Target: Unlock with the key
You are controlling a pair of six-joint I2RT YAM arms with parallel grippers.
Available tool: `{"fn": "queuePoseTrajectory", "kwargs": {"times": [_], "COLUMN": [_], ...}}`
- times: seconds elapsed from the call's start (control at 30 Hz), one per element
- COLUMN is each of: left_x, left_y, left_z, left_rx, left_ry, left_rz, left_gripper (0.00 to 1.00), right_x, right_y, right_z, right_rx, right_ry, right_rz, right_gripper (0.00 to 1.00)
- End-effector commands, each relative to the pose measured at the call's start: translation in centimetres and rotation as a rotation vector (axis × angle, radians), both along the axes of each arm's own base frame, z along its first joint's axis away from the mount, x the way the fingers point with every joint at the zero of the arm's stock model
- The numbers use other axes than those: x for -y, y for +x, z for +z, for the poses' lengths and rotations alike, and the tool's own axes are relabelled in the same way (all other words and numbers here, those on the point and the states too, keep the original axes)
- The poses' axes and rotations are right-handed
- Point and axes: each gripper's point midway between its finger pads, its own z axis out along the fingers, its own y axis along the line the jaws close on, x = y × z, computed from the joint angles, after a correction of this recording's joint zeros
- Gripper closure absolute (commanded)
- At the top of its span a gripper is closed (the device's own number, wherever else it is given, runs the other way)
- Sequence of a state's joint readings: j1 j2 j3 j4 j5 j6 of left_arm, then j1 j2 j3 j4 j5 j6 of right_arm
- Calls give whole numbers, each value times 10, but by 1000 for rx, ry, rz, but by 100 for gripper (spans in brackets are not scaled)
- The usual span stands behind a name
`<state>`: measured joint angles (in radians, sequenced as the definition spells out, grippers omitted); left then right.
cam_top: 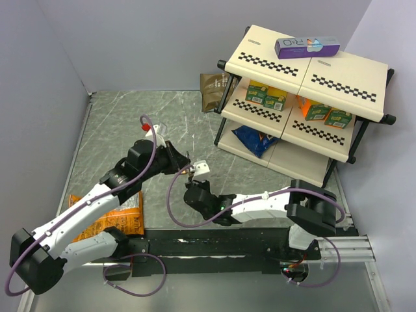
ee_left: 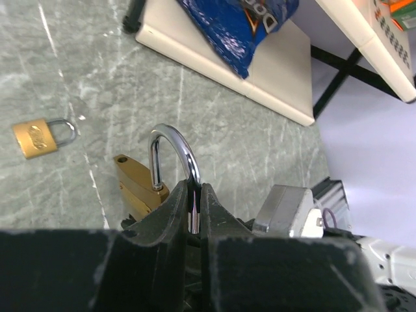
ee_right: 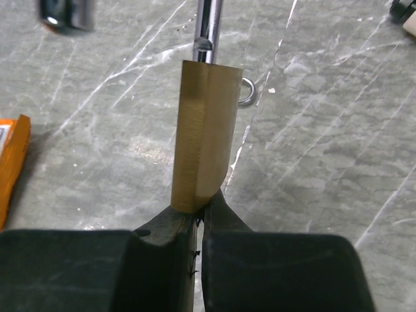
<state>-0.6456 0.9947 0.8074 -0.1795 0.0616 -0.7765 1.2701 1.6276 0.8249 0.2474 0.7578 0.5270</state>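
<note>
L gripper (ee_left: 194,198) is clamping silver shackle (ee_left: 174,138), frame centre; R gripper (ee_right: 198,209) is pinching key at brass body's btm edge. Second padlock's shackle is showing just beside body, upper centre.

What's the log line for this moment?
left gripper: shut on shackle | right gripper: shut on key | shackle: free end out | second padlock: on table

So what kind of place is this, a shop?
Probably a robot test bench, not a shop: left arm and right arm bolted to a walled tabletop, plus a little shelf of boxes.
</note>
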Motion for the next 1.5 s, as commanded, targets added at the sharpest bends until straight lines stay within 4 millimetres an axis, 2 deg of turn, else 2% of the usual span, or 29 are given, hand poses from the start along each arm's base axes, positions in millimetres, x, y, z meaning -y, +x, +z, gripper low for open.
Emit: {"fn": "queuePoseTrajectory", "kwargs": {"times": [0.0, 0.17, 0.3, 0.6, 0.7, 0.77, 0.93, 1.1, 1.23, 1.3, 1.47], "left_x": [-3, 6, 12, 19, 26, 24, 13, 7, -4, -6, -23], "left_y": [36, 53, 62, 72, 69, 67, 60, 52, 54, 55, 55], "left_z": [77, 62, 57, 55, 32, 5, -30, -31, -32, -28, -10], "left_rx": [273, 277, 276, 292, 224, 145, 64, 58, 67, 72, 103], "left_ry": [-106, -47, -14, 56, 90, 125, 135, 111, 145, 131, 165], "left_rz": [113, 103, 97, 61, 15, 20, 68, 74, 85, 71, 102], "left_gripper": [99, 99, 99, 99, 99, 99, 99, 99, 99, 99, 99], "right_x": [10, 20, 31, 48, 44, 38, 37, 40, 42, 41, 51], "right_y": [-16, -38, -50, -53, -57, -60, -64, -67, -69, -66, -61], "right_z": [-35, -59, -75, -86, -83, -79, -73, -73, -66, -56, -46], "right_rx": [-89, -156, -184, -191, -202, -211, -222, -229, -233, -233, -232], "right_ry": [-50, -93, -165, -316, -238, -169, -126, -98, -53, -1, 49], "right_rz": [-3, 3, -2, -61, -27, 23, 47, 52, 70, 69, 54], "right_gripper": [100, 100, 100, 100, 100, 100, 100, 100, 100, 100, 100]}}
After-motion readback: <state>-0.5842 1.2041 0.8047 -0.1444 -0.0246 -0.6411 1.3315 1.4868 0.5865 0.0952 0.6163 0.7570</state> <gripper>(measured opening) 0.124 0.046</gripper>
